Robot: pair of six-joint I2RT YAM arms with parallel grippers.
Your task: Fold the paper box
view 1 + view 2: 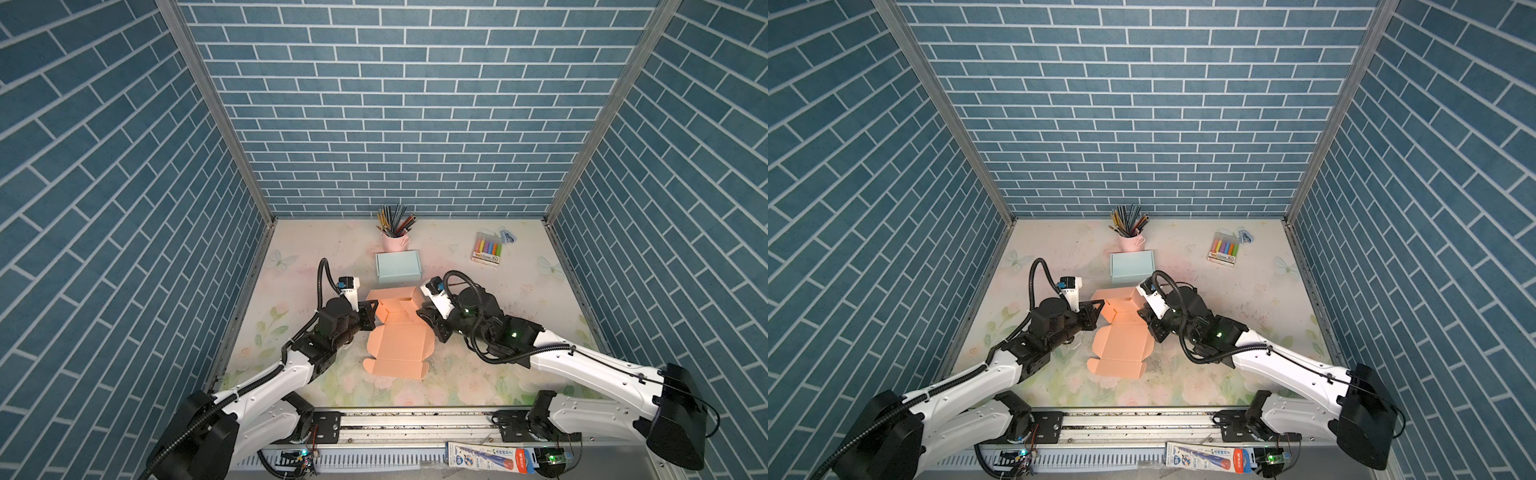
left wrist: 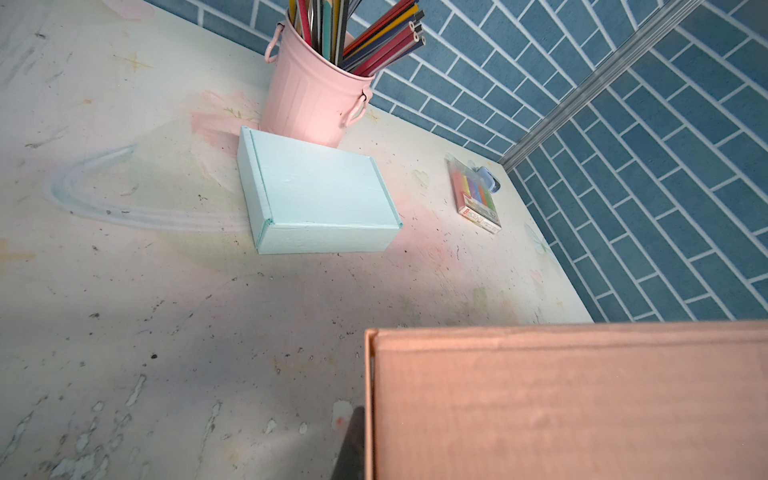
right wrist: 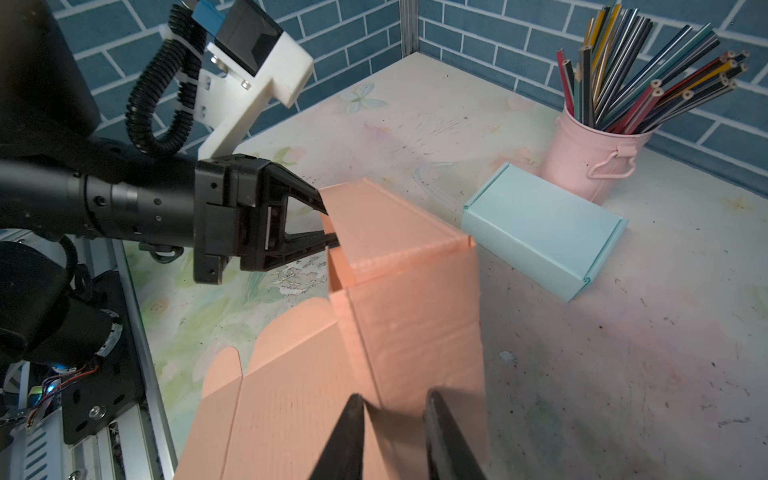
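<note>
Paper box [image 1: 399, 345], salmon card, part-folded: lies between the two grippers, far walls raised, near flaps flat. Left gripper [image 3: 330, 226]: pressed together, pinching the left wall's corner. Right gripper [image 3: 394, 395]: fingers apart, beside the right wall. Pale blue box [image 1: 398, 266]: closed, just beyond both grippers.

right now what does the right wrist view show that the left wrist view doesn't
Only right wrist: the left gripper pinching one wall of the orange box, the right gripper beside the opposite wall, and the flat lid. Only left wrist: the markers. Both: orange box, blue box, pencil cup.
</note>
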